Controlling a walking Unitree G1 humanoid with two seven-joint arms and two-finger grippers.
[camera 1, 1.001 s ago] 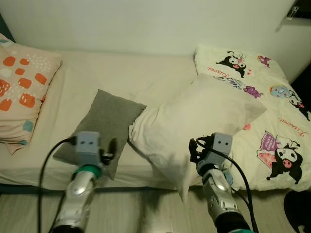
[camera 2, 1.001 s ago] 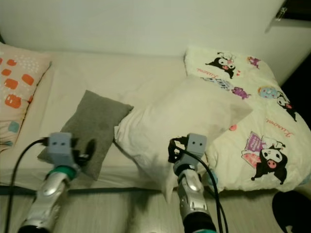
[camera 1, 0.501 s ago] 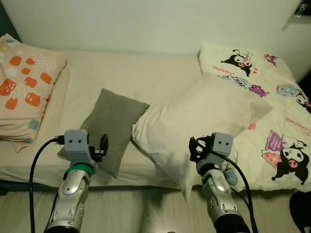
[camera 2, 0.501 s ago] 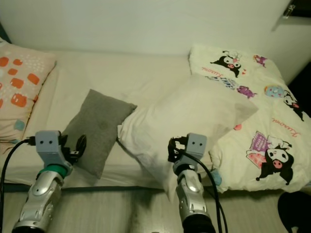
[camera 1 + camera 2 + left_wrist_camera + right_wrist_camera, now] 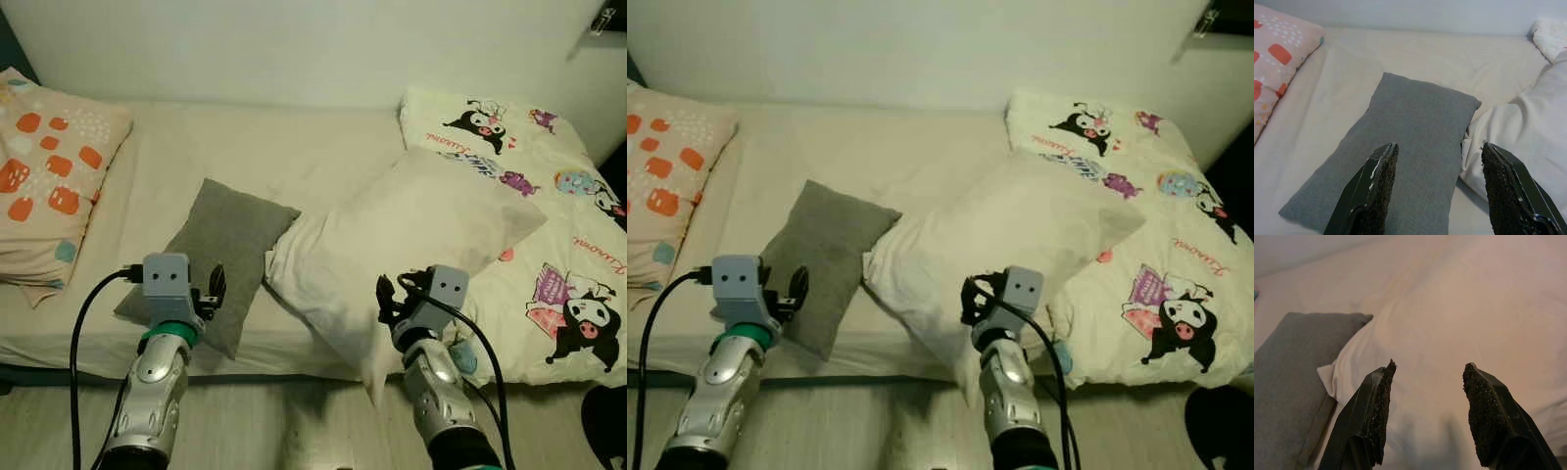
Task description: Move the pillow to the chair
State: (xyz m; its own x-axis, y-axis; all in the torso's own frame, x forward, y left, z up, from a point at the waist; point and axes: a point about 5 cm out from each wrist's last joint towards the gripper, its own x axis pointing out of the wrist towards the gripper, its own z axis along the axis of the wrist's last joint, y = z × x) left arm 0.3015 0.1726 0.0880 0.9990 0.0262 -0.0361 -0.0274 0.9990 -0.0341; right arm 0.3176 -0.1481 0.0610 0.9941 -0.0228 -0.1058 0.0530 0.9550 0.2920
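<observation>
Approach step, nothing grasped yet. The robot stood at the long edge of the cream-sheeted bed (image 5: 294, 166), both arms raised over the near side. The left hand (image 5: 1435, 191) was spread wide and empty, aimed at the small grey rectangular fabric pillow (image 5: 220, 257), which lay flat near the bed's front edge; from the wrist view the fingers hovered just short of its near end, not touching as far as could be judged. The right hand (image 5: 1427, 413) was likewise wide and empty, held over the large white soft pillow (image 5: 411, 245) that leaned beside the grey one, their corners touching or overlapping — which pillow the task meant could not be settled from the sentence alone. An orange-patterned peach pillow (image 5: 44, 191) sat at the bed's left end, well apart, and a cartoon-printed cream duvet (image 5: 549, 235) was bunched at the right end behind the white pillow. No chair could be made out. Judgement: next move called for lowering one hand onto its pillow, pinching a fold of fabric near the edge — then lifting clear of the neighbour and turning to find the chair. Risk: soft fabric slipping from a shallow pinch.
</observation>
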